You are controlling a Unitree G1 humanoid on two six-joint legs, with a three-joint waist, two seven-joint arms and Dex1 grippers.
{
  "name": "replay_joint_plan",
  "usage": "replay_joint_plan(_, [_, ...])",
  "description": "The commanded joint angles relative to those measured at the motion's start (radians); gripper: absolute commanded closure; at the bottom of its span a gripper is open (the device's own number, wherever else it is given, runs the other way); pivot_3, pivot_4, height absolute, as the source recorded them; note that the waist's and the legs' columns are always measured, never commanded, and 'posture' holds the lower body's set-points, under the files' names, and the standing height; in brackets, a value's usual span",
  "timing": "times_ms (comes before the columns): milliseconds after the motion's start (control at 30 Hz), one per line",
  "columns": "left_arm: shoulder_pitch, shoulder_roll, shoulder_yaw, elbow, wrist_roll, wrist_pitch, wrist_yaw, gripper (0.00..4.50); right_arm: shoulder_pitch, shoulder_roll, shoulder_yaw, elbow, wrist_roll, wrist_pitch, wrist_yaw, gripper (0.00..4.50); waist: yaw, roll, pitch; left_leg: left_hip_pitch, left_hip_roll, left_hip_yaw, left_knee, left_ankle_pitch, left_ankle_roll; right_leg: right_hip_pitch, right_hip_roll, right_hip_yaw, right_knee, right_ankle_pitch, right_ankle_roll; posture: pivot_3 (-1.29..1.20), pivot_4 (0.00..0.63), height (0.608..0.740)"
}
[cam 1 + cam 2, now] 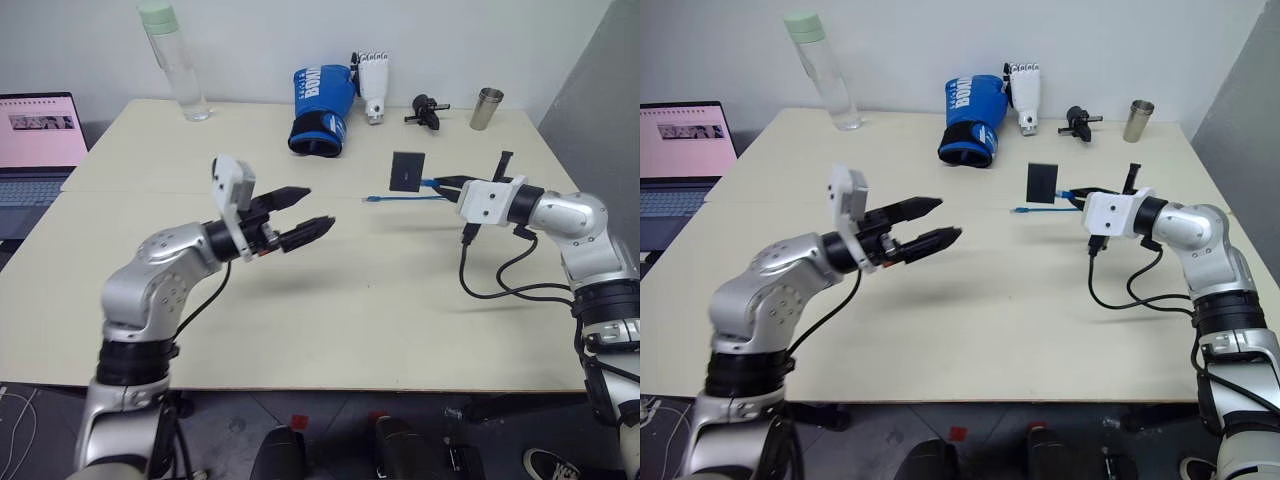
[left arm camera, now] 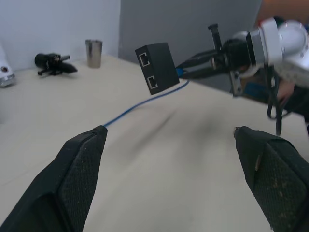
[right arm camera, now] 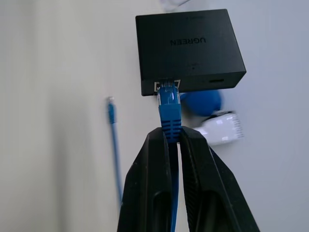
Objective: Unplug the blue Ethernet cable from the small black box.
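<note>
Blue Ethernet cable [image 3: 168,104] still plugged into the small black box [image 3: 188,46], which hangs lifted above the tabletop [image 1: 350,300]. Right end effector [image 3: 169,140] is clamped on the cable's boot, left end effector [image 1: 305,212] spread wide, empty, nearby. Step: box not yet held; next likely left grabs it so right can pull the plug.

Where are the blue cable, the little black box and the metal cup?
blue cable [image 3: 169,104]: right wrist view, its plug end.
black box [image 3: 186,46]: right wrist view, its top face.
metal cup [image 1: 487,108]: left eye view, its side.

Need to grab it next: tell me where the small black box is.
The small matte black box hangs above the table's right half, on the blue Ethernet cable pinched by the right gripper.
</note>
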Motion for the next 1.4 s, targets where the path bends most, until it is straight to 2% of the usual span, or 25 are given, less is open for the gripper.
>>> replay_joint_plan(33, [-0.091,-0.033,-0.033,0.093,0.019,-0.039,-0.042,0.0,-0.003,-0.003,0.009,-0.096,-0.175,-0.105,-0.249,4.45,-0.001,0.0,0.0,0.0,0.0,0.0,0.0,0.001,-0.003,0.0,0.0,0.0,0.0,0.0,0.0,0.0,0.15,0.74])
replay_joint_plan(133, [-0.151,-0.046,-0.055,0.181,0.05,-0.084,-0.087,0.0,0.005,-0.016,0.026,-0.123,-0.254,-0.145,-0.349,4.45,-0.002,0.0,0.0,0.0,0.0,0.0,0.0,0.002,-0.003,0.0,0.0,0.0,0.0,0.0,0.0,0.0,0.15,0.74])
replay_joint_plan(267, [-0.225,-0.061,-0.076,0.266,0.088,-0.147,-0.139,0.0,0.03,-0.027,0.042,-0.147,-0.29,-0.178,-0.41,4.45,0.002,0.0,0.0,0.0,0.0,0.0,0.0,0.002,-0.003,0.0,0.0,0.0,-0.001,0.0,0.0,0.0,0.15,0.74])
replay_joint_plan(600, [-0.281,-0.118,-0.106,0.365,0.157,-0.247,-0.194,0.0,0.044,0.016,0.089,-0.187,-0.277,-0.16,-0.427,4.45,0.002,0.0,0.0,0.0,-0.001,0.0,0.0,0.002,-0.003,0.0,0.0,0.0,-0.001,0.0,0.0,0.0,0.15,0.74])
replay_joint_plan(700, [-0.279,-0.123,-0.101,0.379,0.171,-0.267,-0.195,0.44,0.036,0.021,0.099,-0.183,-0.272,-0.156,-0.423,4.45,0.002,0.0,0.0,0.0,-0.001,0.0,0.0,0.002,-0.003,0.0,0.0,0.0,-0.001,0.0,0.0,0.0,0.15,0.74])
replay_joint_plan(1167, [-0.261,-0.096,-0.084,0.369,0.182,-0.264,-0.222,3.6,0.006,0.025,0.117,-0.119,-0.237,-0.156,-0.418,4.45,0.002,0.0,0.0,0.0,-0.001,0.0,0.0,0.001,-0.002,0.0,0.0,0.0,-0.001,0.0,0.0,0.0,0.15,0.74])
replay_joint_plan(1200, [-0.257,-0.094,-0.084,0.369,0.185,-0.266,-0.225,3.71,0.005,0.023,0.116,-0.114,-0.234,-0.155,-0.419,4.45,0.002,0.0,0.0,0.0,-0.001,0.0,0.0,0.001,-0.002,0.0,0.0,0.0,-0.001,0.0,0.0,0.0,0.15,0.74])
replay_joint_plan(1400, [-0.275,-0.101,-0.075,0.41,0.191,-0.272,-0.22,3.71,0.023,0.029,0.126,-0.142,-0.173,-0.138,-0.359,4.45,0.002,0.0,0.0,0.0,-0.001,0.0,0.0,0.001,-0.002,0.0,0.0,0.0,-0.001,0.0,0.0,0.0,0.15,0.74])
